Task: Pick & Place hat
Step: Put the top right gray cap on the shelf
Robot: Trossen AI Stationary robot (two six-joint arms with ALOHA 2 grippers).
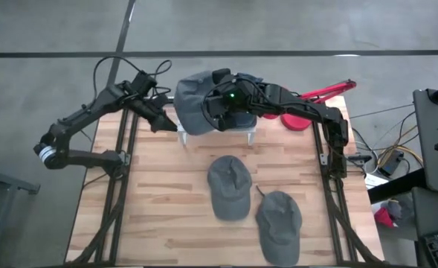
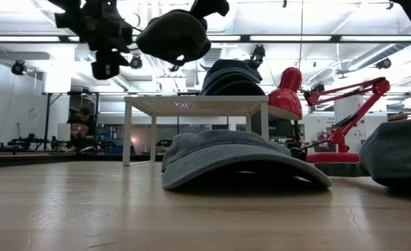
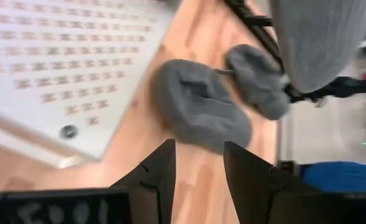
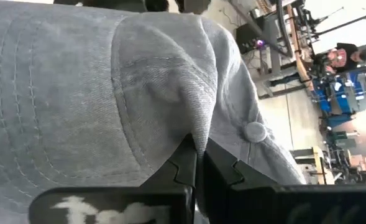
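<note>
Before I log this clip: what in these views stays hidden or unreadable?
- White perforated stand, high view: its top is mostly covered by the right gripper and the grey denim cap it pinches.
- Caps stacked on the stand, low view: count unreadable.
- Person in the room, low view: too small.
- Left gripper: open, empty.

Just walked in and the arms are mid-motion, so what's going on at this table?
The right gripper is shut on a grey cap, pinching a fold of its fabric and holding it in the air above the small white stand. The left gripper is open and empty, beside the stand. Two more grey caps lie on the wooden table: one mid-table, another nearer the front.
</note>
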